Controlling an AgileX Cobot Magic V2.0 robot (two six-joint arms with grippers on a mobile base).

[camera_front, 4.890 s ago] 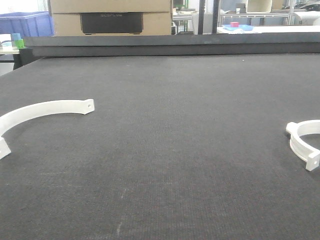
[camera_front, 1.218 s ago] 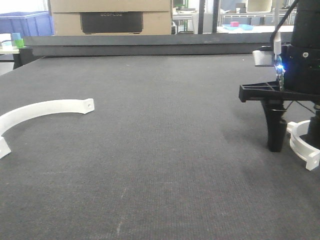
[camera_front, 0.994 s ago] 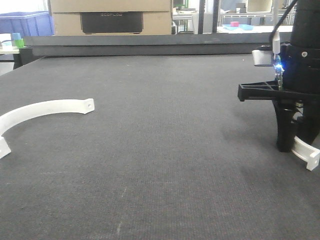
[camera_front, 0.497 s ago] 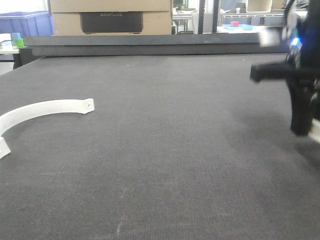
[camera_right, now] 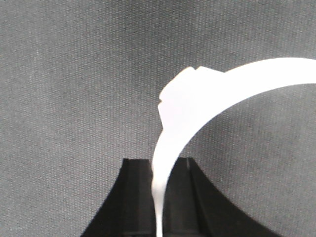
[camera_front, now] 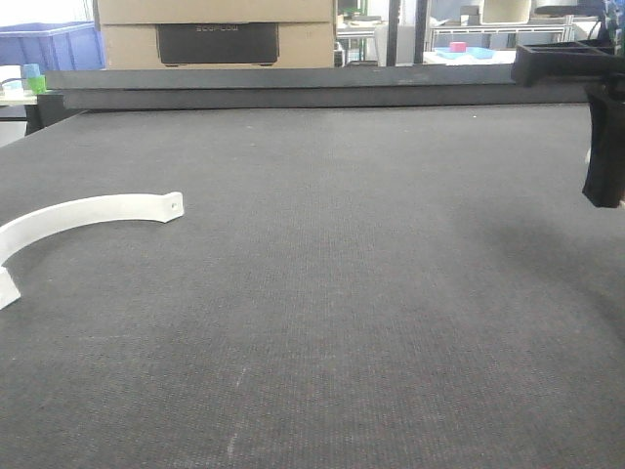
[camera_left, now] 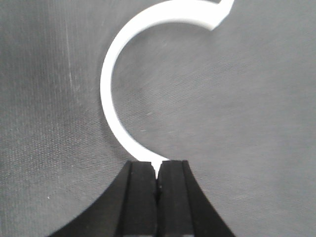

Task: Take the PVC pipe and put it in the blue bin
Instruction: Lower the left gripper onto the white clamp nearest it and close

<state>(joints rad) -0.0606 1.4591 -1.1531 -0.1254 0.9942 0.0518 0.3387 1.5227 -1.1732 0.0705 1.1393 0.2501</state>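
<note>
- Black felt covers the table [camera_front: 322, 293] in the front view. The right gripper [camera_front: 607, 186] hangs at the far right edge, raised well above it (only one dark finger is properly in frame, so this view does not settle what it carries). The other PVC arc [camera_front: 93, 210] lies flat on the felt at the far left with no gripper visible near it in this view. A blue bin [camera_front: 49, 44] stands beyond the table's far left corner, beside a cardboard box [camera_front: 215, 24] and well apart from the raised arm.
- In the left wrist view, the left gripper [camera_left: 156, 168] has its fingers pressed together. It looks down on the other PVC arc [camera_left: 111, 84], whose near end runs out of sight at the fingertips. There is no gap wide enough for the strip, so I judge this gripper empty and hovering over the piece, not holding it.
- In the right wrist view, the right gripper [camera_right: 160, 170] is clamped on the PVC pipe [camera_right: 197, 94]. The white curved strip stands edge-on between the two fingers [camera_right: 133, 192] and arcs up and to the right, with a stepped tab at the bend. By my reading the grab is done for this piece. The carry across to the bin and the release are both left to do, and the arc on the felt has yet to be picked up.
</note>
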